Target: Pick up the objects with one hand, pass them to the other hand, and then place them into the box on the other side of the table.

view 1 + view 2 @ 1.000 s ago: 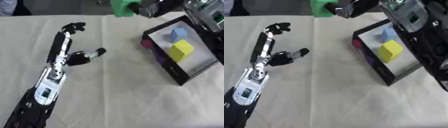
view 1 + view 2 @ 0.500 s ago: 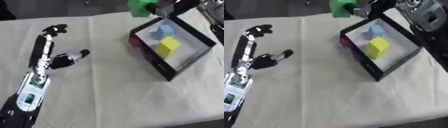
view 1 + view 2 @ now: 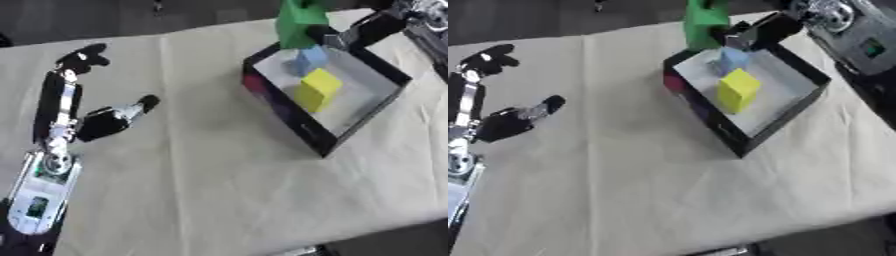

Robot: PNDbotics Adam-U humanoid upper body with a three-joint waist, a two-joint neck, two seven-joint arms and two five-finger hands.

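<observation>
Green block [image 3: 300,20], a solid bright piece of uncertain shape, hangs in the right hand [image 3: 363,34] at the far rim of the black-walled, white-floored open box [image 3: 324,145], which sits on the robot's right side of the cream cloth-covered table [image 3: 210,180]. Dark fingers curl round the block's side, so that hand is grasping it. Inside the box a yellow cube [image 3: 315,89] and a pale blue cube [image 3: 307,60] already lie, the blue one just below the green.

By my reading the hand-over is done and the step in hand is the placing. What comes next calls for lowering the block past the rim into bare floor (the near corner looks free), then letting go.

Over at the left side of the view, the left hand [image 3: 74,107] hovers released above the cloth, fingers bent in an open C, holding nothing.
</observation>
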